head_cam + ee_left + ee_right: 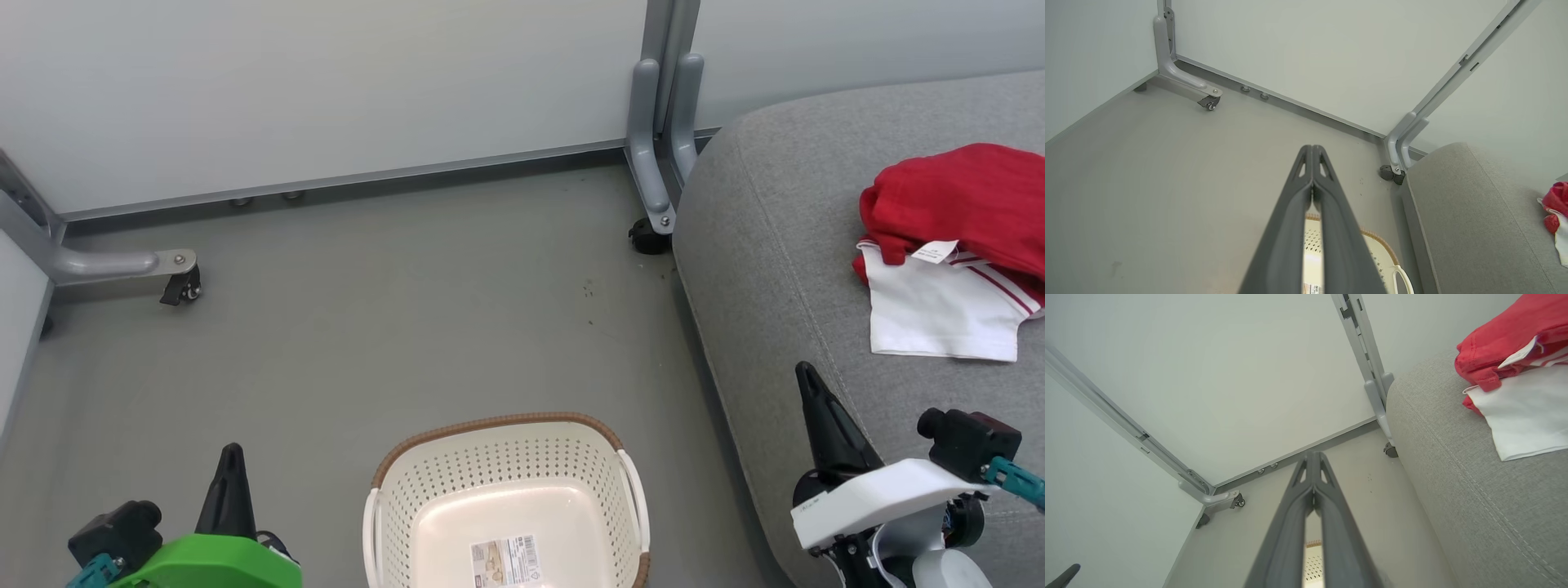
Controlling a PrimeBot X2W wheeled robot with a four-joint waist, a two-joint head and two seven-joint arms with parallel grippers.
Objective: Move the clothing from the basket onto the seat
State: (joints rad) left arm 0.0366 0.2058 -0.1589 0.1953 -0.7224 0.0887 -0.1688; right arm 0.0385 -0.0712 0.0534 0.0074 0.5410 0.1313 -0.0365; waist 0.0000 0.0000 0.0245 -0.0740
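Red-and-white clothing (955,245) lies on the grey seat (775,278), in from its rounded edge, ahead of the closed right hand (804,371). The closed left hand (233,453) hangs beside the basket (506,457).

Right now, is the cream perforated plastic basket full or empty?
Empty where visible: the cream perforated plastic basket holds only a barcode sticker.

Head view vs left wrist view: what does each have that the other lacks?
Head view: the right tool, and the white tag and red stripes on the clothing. Left wrist view: the left tool's two fingers seen meeting tip to tip, shut. Both: the basket, the seat with the clothing on it, the two castor feet of the grey frame.
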